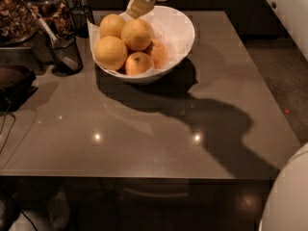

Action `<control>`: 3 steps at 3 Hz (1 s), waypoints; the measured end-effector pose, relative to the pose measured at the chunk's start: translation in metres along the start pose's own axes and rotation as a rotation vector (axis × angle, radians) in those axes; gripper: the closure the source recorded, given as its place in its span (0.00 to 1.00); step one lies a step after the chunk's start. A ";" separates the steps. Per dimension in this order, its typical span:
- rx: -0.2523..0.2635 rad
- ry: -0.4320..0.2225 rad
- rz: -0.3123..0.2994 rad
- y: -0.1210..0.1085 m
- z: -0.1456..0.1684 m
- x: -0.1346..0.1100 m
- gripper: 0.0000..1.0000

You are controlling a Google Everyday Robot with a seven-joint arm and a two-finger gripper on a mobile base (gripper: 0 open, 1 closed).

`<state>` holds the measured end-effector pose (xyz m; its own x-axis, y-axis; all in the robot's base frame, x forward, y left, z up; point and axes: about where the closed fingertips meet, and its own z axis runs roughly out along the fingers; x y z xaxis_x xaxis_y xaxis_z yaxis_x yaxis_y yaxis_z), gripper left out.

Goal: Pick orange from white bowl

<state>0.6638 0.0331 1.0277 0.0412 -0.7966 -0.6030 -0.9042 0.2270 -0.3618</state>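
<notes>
Grey countertop [159,129], white bowl [185,25] at far end. Your gripper [139,6] hangs over its back rim, nothing visibly held, opening can't tell. Orange [137,34] sits just below it, camera-side, topping the pile.

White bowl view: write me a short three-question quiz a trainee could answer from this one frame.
1. True or false: the gripper hangs at the far side of the white bowl, close to the fruit.
2. How many large pale oranges lie in the bowl? A) two B) three C) five
3. Fill in: in the camera view, the dark mesh cup stands on the table to the bowl's ____.
Key: 1 true; 2 B; 3 left.
</notes>
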 end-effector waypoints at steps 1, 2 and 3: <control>0.000 0.000 0.000 0.000 0.000 0.000 0.35; 0.000 0.000 0.000 0.000 0.000 0.000 0.11; 0.000 0.000 0.000 0.000 0.000 0.000 0.00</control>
<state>0.6638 0.0331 1.0276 0.0413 -0.7966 -0.6031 -0.9042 0.2270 -0.3618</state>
